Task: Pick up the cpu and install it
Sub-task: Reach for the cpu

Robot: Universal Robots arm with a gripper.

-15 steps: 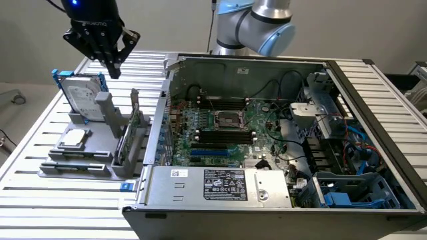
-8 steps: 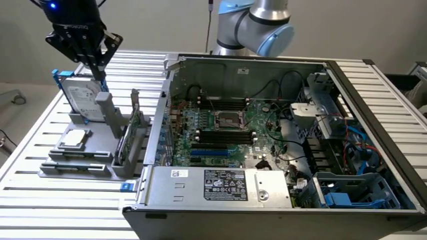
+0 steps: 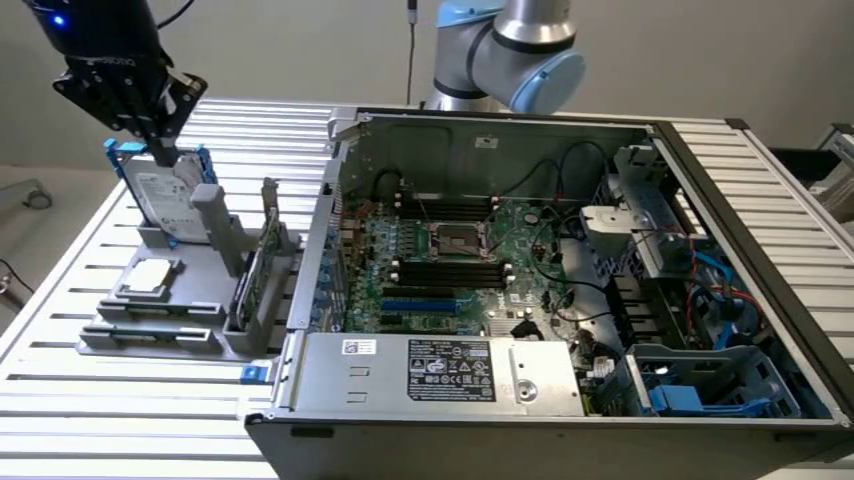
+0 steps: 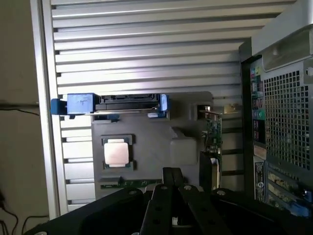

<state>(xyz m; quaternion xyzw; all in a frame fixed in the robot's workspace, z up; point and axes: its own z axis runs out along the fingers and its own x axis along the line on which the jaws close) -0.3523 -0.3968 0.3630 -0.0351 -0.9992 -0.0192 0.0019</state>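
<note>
Black gripper (image 3: 163, 152) hangs high at the exterior view's left, over the top edge of the upright silver-labelled hard drive in its blue frame (image 3: 167, 195). I read the jaws as pinched together, with nothing held. The small flat square cpu with a dull silver top (image 3: 150, 277) lies flat in a pocket of the grey plastic fixture tray (image 3: 198, 288). It's on the camera side of the drive, lower than the tool and well apart from it. Square, so no long axis to align. Single arm, no choice. Further right I count one open computer case (image 3: 534, 135), one green board (image 3: 527, 225) and one black-framed square socket (image 3: 454, 240). One cpu, one drive.
</note>
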